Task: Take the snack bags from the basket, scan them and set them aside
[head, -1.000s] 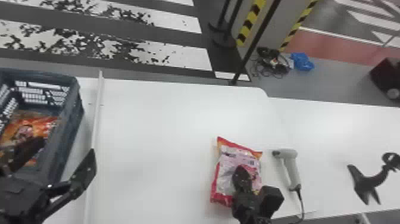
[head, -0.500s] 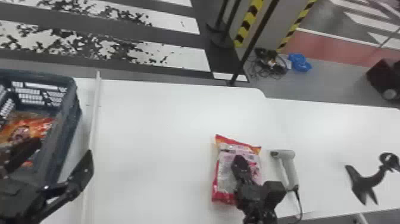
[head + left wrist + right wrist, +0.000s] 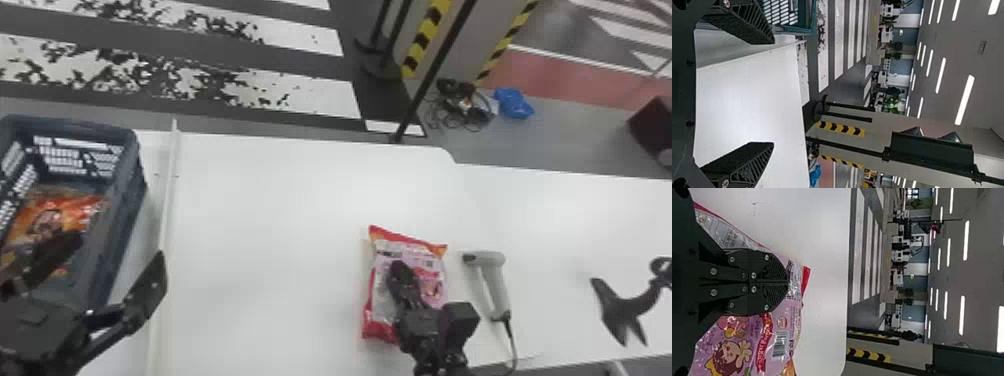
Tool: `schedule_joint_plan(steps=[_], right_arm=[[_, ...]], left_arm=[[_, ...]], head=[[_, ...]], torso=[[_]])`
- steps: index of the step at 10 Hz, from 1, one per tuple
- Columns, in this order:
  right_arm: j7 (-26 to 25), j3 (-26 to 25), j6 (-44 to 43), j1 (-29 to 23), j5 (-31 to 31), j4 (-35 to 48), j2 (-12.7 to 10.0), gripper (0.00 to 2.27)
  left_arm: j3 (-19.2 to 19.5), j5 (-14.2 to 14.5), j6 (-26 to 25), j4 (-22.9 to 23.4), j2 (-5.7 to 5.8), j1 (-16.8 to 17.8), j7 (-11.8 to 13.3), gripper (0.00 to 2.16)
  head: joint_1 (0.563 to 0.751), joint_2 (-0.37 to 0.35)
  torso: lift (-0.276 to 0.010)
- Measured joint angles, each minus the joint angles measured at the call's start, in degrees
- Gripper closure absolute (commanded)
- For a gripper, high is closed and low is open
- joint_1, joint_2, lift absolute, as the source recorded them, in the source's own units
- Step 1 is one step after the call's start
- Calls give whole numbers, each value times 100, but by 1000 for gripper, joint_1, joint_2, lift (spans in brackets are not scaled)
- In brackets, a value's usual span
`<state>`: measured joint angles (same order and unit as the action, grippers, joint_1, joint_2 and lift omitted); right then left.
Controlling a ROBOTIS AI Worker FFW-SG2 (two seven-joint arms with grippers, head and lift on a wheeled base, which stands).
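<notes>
In the head view my left gripper (image 3: 118, 247) is open, one finger over the blue-grey basket (image 3: 117, 250) and the other past its right wall. An orange-red snack bag (image 3: 75, 215) lies in the basket. The left wrist view has the left gripper (image 3: 774, 93) with its fingers wide apart. My right gripper (image 3: 400, 270) is over a pink and red snack bag (image 3: 380, 250) lying on the table. Seen from the right wrist, the right gripper (image 3: 788, 282) has its fingers together above the bag (image 3: 789, 323), whose barcode faces up. A grey scanner (image 3: 495, 285) lies right of that bag.
A thin white rail (image 3: 167, 200) runs along the white table (image 3: 265, 225) beside the basket. The scanner's cable leads toward the near edge. A black stand (image 3: 625, 310) is at the far right, and a dark pole (image 3: 425, 90) rises behind the table.
My right gripper has shifted slightly forward over the snack bag, which lies in about the same place. The left gripper stays open near the basket's right wall.
</notes>
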<state>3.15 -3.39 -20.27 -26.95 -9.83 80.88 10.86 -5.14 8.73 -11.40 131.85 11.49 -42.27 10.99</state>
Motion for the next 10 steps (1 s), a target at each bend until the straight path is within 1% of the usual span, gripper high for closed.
schedule_joint_plan(steps=[2,4,10], right_arm=[[198,21,-11,-11,16,-95,25,2256],[319,48,-47,-128,8,-108,82,2256],[437,270,-578,-662,-14,-73,423,2256]], left_arm=[[4,21,0,-5,-3,6,1,73],[4,29,1,-26,-11,32,3,73],[26,111,87,-130,-7,97,7,73]], head=[[695,-286],[695,-284],[695,-282]], torso=[[-75],[-75],[-75]])
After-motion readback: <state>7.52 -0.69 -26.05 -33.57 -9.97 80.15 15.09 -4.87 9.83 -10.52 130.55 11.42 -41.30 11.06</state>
